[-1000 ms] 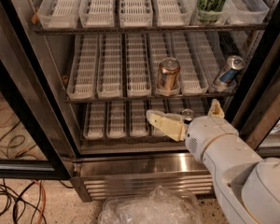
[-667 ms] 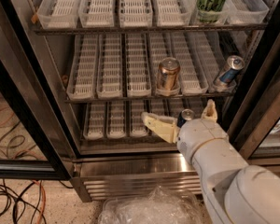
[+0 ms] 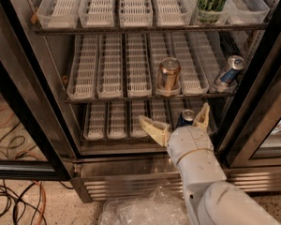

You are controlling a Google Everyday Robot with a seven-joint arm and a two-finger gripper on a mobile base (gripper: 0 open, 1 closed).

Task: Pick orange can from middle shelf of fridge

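Note:
The orange can (image 3: 168, 75) stands upright at the front of a white lane tray on the middle shelf (image 3: 131, 95) of the fridge (image 3: 33, 102). My gripper (image 3: 175, 121) is open, its two pale fingers spread wide, in front of the bottom shelf and just below the can. One finger (image 3: 152, 128) points left, the other (image 3: 202, 116) points up at the right. Nothing is held. A dark can top (image 3: 186, 116) on the bottom shelf shows between the fingers.
A slim blue-and-silver can (image 3: 228, 71) leans at the right of the middle shelf. A tall green-and-black can (image 3: 210, 1) stands on the top shelf. Black door frames (image 3: 253, 107) flank the opening. Crumpled clear plastic (image 3: 145, 210) and cables (image 3: 14, 196) lie on the floor.
My arm and gripper have shifted slightly left and down. The fingers stay spread. The cans have not moved.

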